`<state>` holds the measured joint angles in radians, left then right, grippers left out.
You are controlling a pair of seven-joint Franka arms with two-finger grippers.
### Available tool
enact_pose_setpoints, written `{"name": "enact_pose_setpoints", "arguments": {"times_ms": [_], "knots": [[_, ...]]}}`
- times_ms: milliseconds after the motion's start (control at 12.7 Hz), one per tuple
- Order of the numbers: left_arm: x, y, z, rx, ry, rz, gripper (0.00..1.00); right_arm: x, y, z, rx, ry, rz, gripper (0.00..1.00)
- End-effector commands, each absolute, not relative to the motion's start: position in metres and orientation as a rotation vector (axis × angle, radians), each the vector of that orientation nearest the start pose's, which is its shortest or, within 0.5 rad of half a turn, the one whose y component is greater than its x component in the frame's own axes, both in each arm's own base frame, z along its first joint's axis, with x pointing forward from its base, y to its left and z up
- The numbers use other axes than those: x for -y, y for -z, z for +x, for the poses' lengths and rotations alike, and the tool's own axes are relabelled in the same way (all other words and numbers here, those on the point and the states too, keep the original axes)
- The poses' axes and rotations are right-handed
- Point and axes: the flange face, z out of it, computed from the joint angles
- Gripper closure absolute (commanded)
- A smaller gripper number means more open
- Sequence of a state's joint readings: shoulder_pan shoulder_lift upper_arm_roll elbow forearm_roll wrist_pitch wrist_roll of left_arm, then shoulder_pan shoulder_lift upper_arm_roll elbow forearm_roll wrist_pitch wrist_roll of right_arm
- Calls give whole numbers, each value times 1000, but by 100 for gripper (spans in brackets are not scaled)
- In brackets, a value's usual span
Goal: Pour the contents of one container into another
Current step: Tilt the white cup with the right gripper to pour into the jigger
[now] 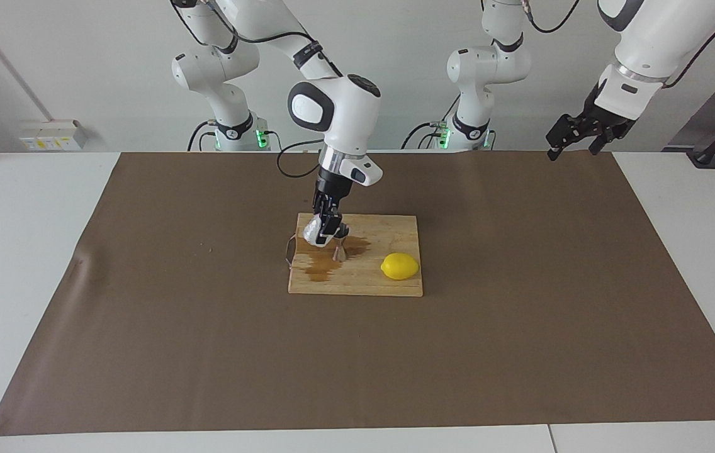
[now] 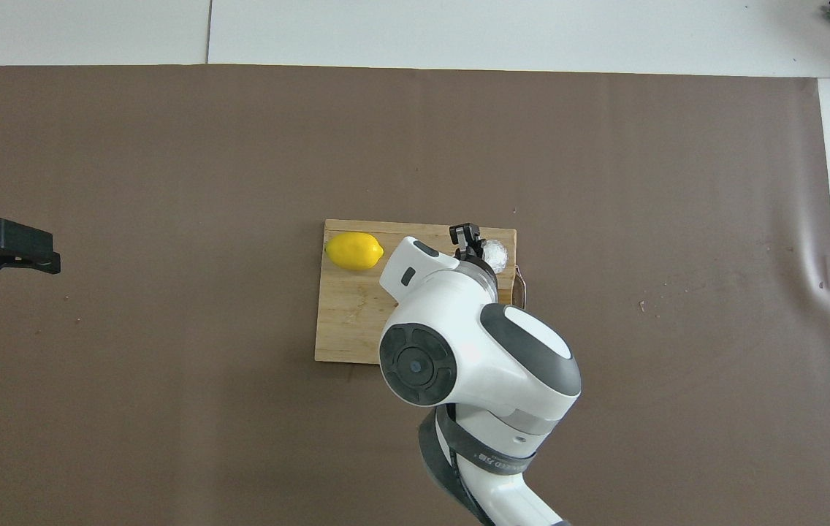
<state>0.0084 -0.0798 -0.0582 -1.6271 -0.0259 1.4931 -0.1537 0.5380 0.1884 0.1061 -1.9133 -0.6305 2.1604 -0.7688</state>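
Pouring is in hand: right gripper (image 1: 327, 231) clamps the cup (image 1: 313, 231), tipped over the jigger (image 1: 340, 250) just below it on the board (image 1: 395, 286). Next, I judge, righting the cup gently. Left gripper (image 1: 574, 136) waits open, well apart.

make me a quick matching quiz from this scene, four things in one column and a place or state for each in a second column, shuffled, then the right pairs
Things
1. lemon
2. cup
3. jigger
4. left gripper

Places or states
A. held tilted in the right gripper, above the board
B. open, waiting over the left arm's end of the table, holding nothing
C. lying on the cutting board toward the left arm's end
D. standing on the board amid brown spilled liquid

Pairs: 1-C, 2-A, 3-D, 4-B
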Motion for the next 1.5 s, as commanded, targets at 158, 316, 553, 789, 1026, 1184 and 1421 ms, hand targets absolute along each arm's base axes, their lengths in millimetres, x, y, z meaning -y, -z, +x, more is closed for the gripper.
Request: {"name": "enact_pose_setpoints", "arguments": {"times_ms": [158, 316, 553, 789, 1026, 1184, 1421], "knots": [[27, -634, 515, 156, -103, -3143, 0, -347, -414, 498, -2031, -53, 1595, 100], [27, -635, 515, 156, -101, -3143, 0, -347, -414, 498, -2031, -53, 1591, 100], [28, -634, 515, 154, -103, -3142, 0, -347, -416, 501, -2024, -63, 1603, 100], [27, -635, 515, 156, -101, -3143, 0, -349, -425, 505, -2013, -87, 1645, 100], [27, -635, 515, 156, -101, -3143, 0, -350, -436, 509, -2007, -127, 1722, 100], [27, -634, 515, 156, -103, -3143, 0, -352, -441, 510, -2016, -143, 1772, 100], [27, -634, 515, 156, -103, -3143, 0, -347, -439, 512, -2017, -134, 1837, 100]]}}
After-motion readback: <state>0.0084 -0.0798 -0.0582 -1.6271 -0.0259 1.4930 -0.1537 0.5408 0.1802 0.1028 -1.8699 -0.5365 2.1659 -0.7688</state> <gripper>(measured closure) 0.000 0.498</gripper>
